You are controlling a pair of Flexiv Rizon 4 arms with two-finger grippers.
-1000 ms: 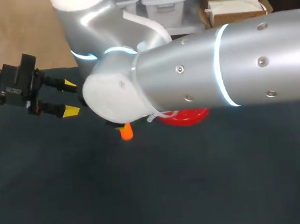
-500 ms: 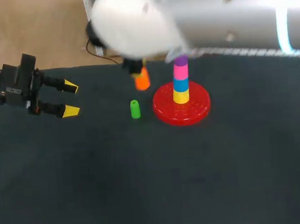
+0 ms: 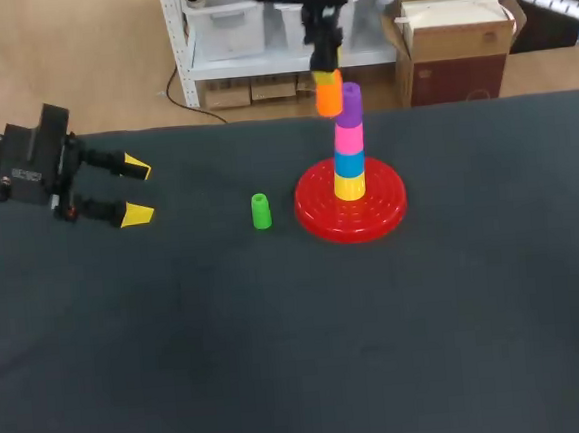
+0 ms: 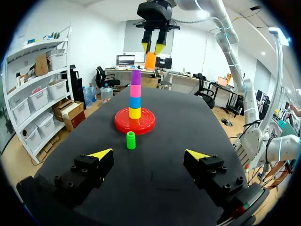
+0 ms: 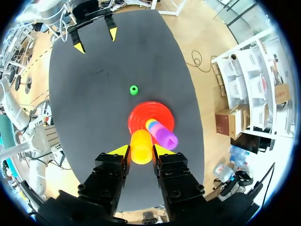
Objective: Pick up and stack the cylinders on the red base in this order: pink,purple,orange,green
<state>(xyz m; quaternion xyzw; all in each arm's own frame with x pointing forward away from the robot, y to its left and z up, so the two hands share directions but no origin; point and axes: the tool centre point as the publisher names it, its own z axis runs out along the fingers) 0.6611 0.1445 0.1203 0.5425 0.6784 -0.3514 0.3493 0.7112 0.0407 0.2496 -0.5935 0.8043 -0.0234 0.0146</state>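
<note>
The red base [image 3: 320, 219] stands right of the table's middle, bearing a stack [image 3: 348, 150] of yellow, blue, pink and purple cylinders from bottom to top. My right gripper [image 3: 327, 73] hangs high over the far side, shut on the orange cylinder [image 3: 328, 94], which sits level with the purple top and just to its left. In the right wrist view the orange cylinder [image 5: 141, 147] is clamped between the fingers, above the base [image 5: 141, 117]. The green cylinder [image 3: 260, 211] stands upright on the cloth left of the base. My left gripper [image 3: 132, 192] rests open at the far left.
Dark cloth covers the table [image 3: 301, 356]. In the left wrist view the green cylinder [image 4: 130, 140] stands ahead of my open left gripper [image 4: 148, 154], with the base [image 4: 123, 126] and stack [image 4: 135, 94] behind it.
My right arm has lifted out of the foreground, carrying the orange cylinder up and to the right from near the green one to beside the top of the stack. The left arm has kept still.
</note>
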